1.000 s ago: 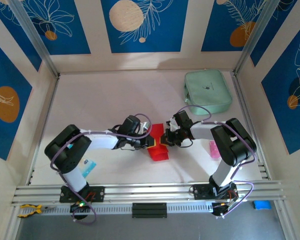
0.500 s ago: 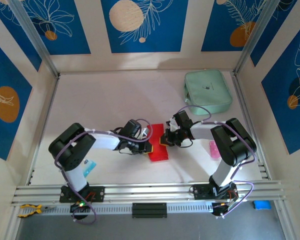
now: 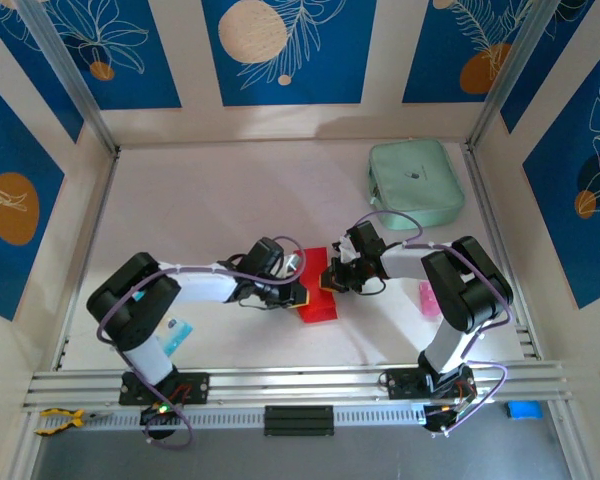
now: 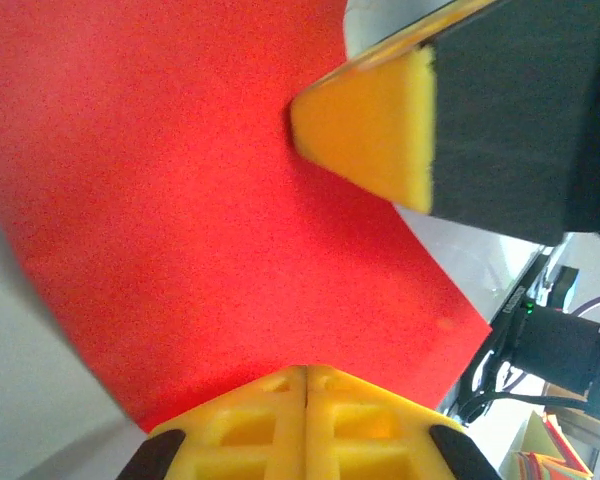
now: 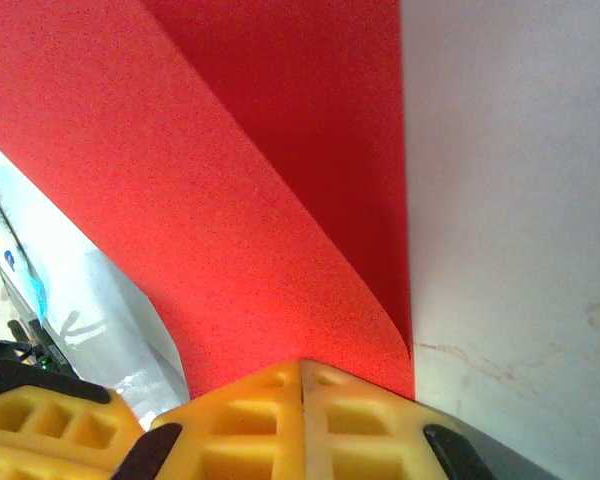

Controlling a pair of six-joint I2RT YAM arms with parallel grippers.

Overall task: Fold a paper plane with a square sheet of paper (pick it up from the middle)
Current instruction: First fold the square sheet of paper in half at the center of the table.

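top external view: the square sheet of paper (image 3: 318, 306) is red and lies partly folded over on the white table (image 3: 200, 200), near the front, between the two arms. the left gripper (image 3: 300, 294) and the right gripper (image 3: 330, 284) meet at it, one from each side. left wrist view: the left gripper's yellow fingers (image 4: 365, 420) are pressed together and pinch the edge of the paper. a yellow finger of the right gripper rests on the red sheet. right wrist view: the right gripper's fingers (image 5: 250, 400) are squeezed tight, pinching the paper where it curls over. a mint-green pouch (image 3: 415, 183) lies well apart at the back right.
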